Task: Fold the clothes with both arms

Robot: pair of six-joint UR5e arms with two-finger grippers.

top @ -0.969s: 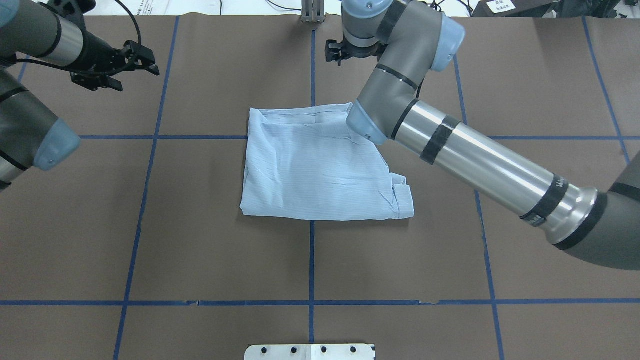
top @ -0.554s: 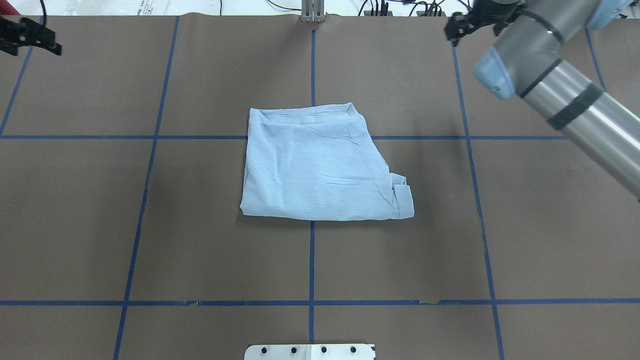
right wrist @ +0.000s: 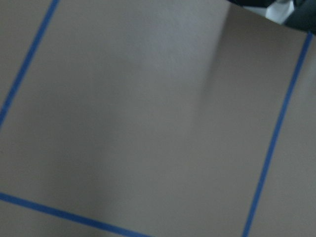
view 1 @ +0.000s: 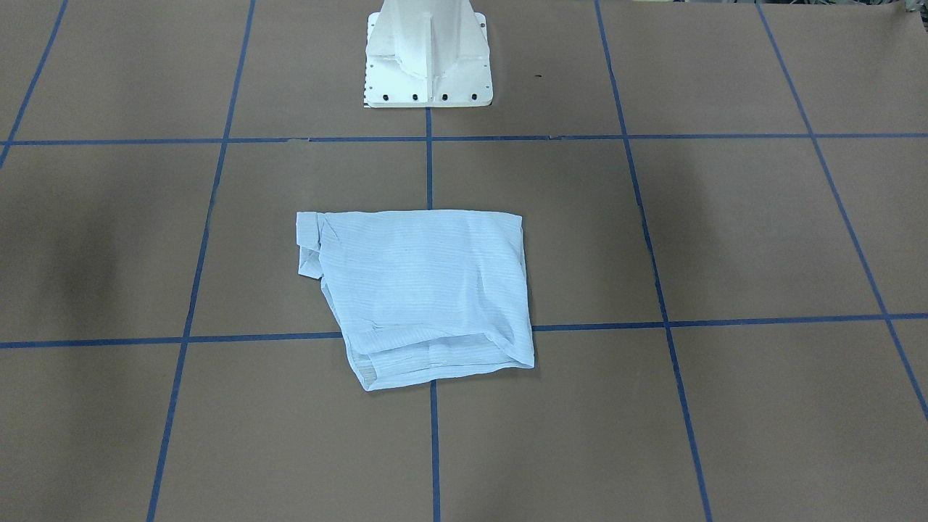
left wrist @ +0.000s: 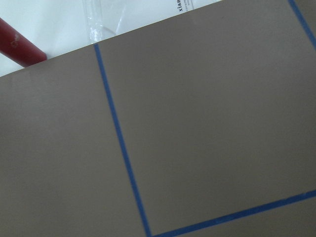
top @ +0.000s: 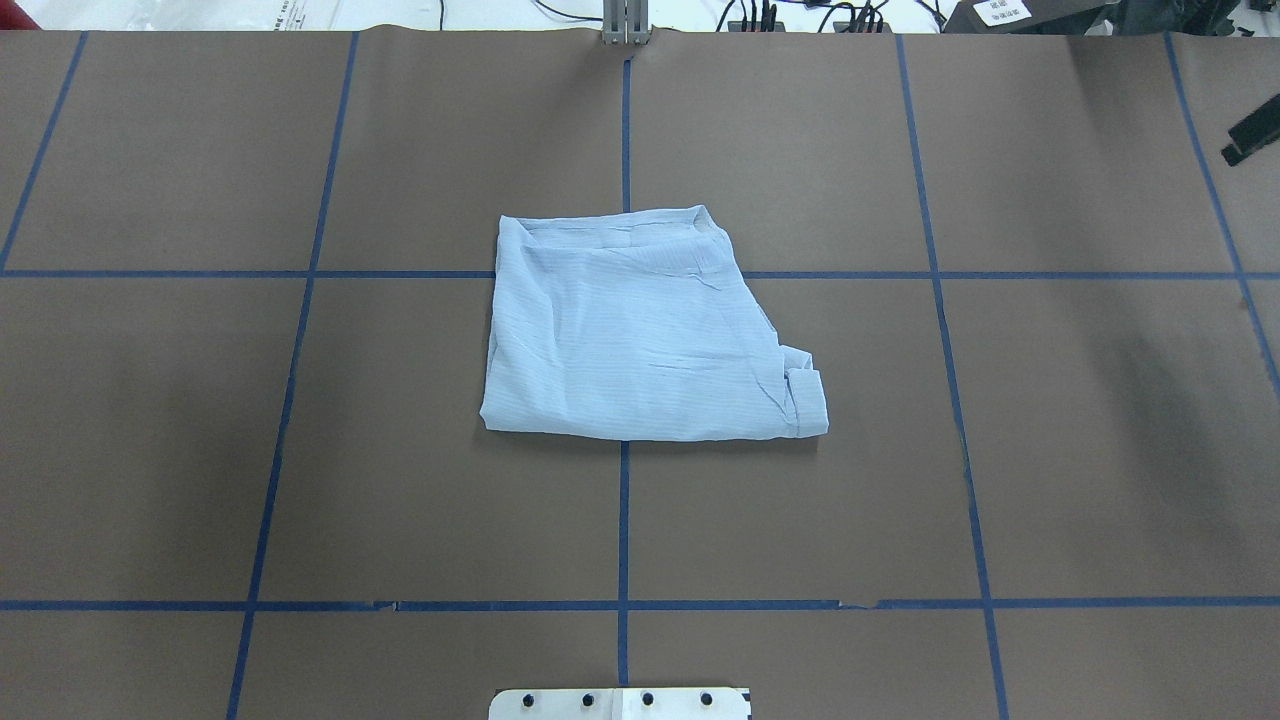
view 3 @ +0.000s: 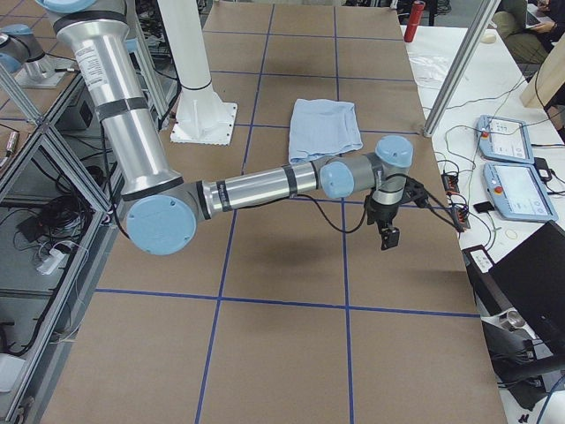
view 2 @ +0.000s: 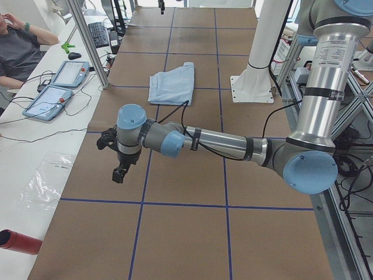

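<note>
1. The shirt is lying folded into a rough rectangle in the middle of the table. It is sitting flat on the brown cover and straddling the centre line of blue tape, and nothing is touching it.
2. A cuff is poking out at the shirt's near right corner in the overhead view (the far edge is showing a folded band).
3. The left arm is reaching high over the left end of the table, well apart from the shirt. The left gripper is pointing down above bare cover. I am seeing it only from the side, so I cannot tell whether its fingers are spread or pressed together.
4. The right arm is stretching over the right end, with the right gripper hanging above the cover. Again I cannot tell how its fingers are standing.
5. Both wrist cameras are giving me mostly brown cover and tape lines. The left one is also catching a red cylinder at the table's edge.
6. A person is sitting at the side bench, beside two pendants.
</note>
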